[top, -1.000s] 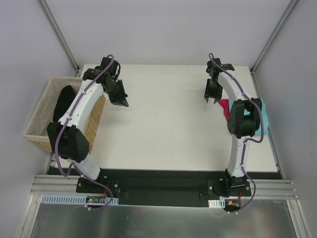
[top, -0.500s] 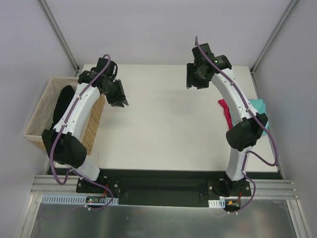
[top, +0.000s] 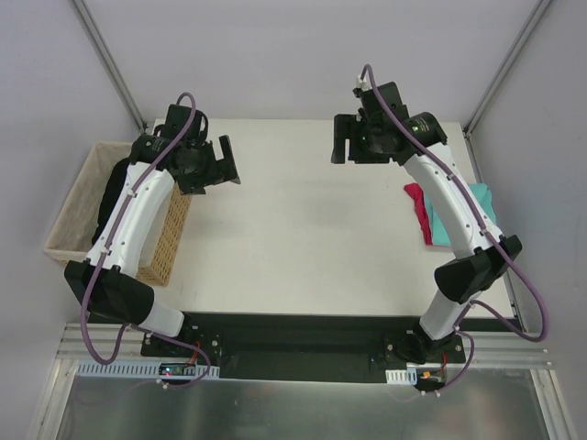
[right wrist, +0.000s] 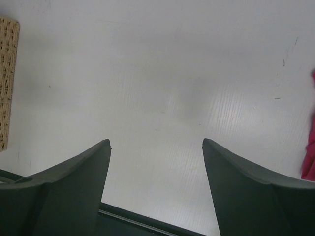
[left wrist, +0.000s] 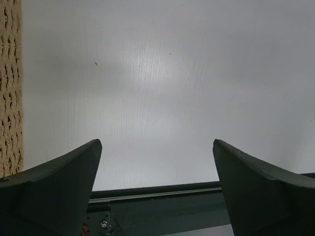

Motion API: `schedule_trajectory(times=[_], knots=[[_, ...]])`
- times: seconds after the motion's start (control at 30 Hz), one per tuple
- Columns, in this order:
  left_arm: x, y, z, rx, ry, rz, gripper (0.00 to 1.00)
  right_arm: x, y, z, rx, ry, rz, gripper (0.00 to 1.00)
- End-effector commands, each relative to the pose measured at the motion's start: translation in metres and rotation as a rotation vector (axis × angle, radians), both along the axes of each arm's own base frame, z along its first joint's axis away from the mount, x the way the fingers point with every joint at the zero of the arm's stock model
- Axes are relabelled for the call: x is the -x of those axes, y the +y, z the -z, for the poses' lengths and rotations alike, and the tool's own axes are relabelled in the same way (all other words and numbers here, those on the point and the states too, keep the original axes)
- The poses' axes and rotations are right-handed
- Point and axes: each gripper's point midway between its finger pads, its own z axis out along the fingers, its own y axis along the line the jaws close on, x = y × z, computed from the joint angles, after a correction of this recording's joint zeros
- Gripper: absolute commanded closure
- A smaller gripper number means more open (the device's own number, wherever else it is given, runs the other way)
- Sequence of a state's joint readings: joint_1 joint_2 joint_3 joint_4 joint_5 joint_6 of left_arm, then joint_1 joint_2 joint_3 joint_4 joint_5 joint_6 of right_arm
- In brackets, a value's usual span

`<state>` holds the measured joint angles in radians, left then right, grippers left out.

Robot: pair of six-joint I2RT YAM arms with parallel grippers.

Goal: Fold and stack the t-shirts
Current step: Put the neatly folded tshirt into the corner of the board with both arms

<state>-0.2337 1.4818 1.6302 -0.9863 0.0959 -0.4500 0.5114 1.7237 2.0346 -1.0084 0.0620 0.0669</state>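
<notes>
Two t-shirts lie stacked at the table's right edge: a crimson-pink one (top: pixel 420 212) and a teal one (top: pixel 479 196) beside it, partly hidden by the right arm. A strip of the pink shirt (right wrist: pixel 310 156) shows at the right border of the right wrist view. My right gripper (top: pixel 353 149) hangs open over bare table at the back, left of the shirts, with nothing between its fingers (right wrist: pixel 156 141). Near the back left corner, beside the basket, my left gripper (top: pixel 214 168) is also open and empty (left wrist: pixel 157 142).
A woven wicker basket (top: pixel 75 213) stands on the table at its left edge with a dark cloth (top: pixel 114 188) inside. Its wall shows in the left wrist view (left wrist: pixel 10 98) and its corner in the right wrist view (right wrist: pixel 7 73). Grey walls close the back and sides.
Both grippers have opened wide. The right arm has swung left and back, away from the shirts. The left gripper has shifted slightly left near the basket.
</notes>
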Motion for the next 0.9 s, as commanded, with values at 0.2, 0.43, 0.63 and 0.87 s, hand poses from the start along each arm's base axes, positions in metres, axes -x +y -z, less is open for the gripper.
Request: schedule_trajectory(times=[0.2,0.43,0.63,0.87], knots=[[0.002,0.024,-0.030,-0.093,-0.133,-0.001,0.01,0.021,0.030,-0.016,-0.044,-0.043,-0.039,0.00],[0.005,0.025,-0.032,-0.095,-0.141,0.001,0.01,0.023,0.029,-0.016,-0.010,-0.051,-0.042,0.04],[0.006,0.023,-0.017,-0.087,-0.092,-0.009,0.01,0.016,0.027,-0.025,0.005,-0.092,-0.050,0.04],[0.000,0.024,-0.022,-0.097,-0.107,-0.005,0.01,0.009,0.027,-0.024,0.035,-0.121,-0.057,0.04]])
